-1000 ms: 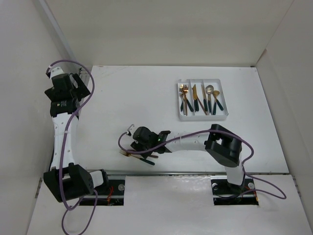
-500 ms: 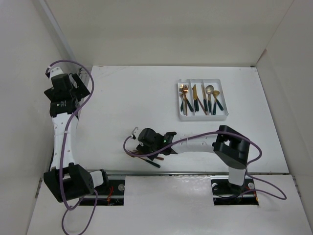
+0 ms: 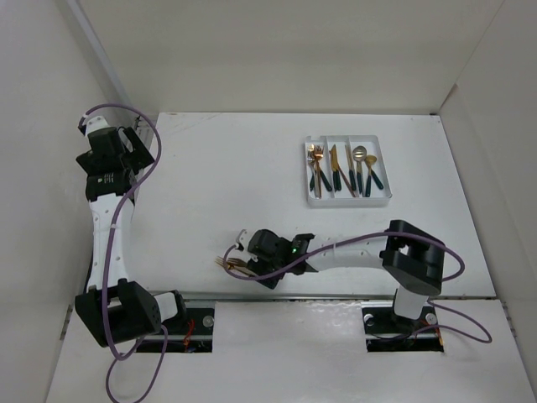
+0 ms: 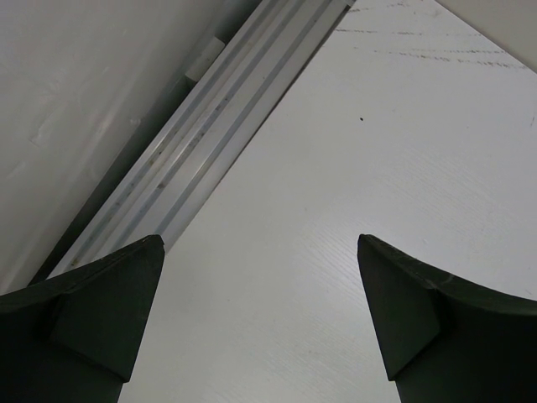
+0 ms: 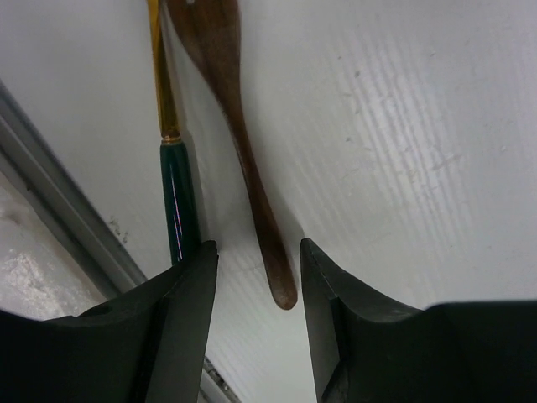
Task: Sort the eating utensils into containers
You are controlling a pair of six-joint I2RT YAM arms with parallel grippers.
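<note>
Shifted rightward, the right hand (image 5: 256,248) is straddling a copper utensil (image 5: 243,151), narrowly parted; the left hand (image 4: 260,243) is hanging wide.

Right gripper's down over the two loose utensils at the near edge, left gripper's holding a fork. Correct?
Not quite. The left gripper holds nothing: the left wrist view shows its jaws open over the table. The right gripper is down over the two loose utensils at the near edge.
</note>
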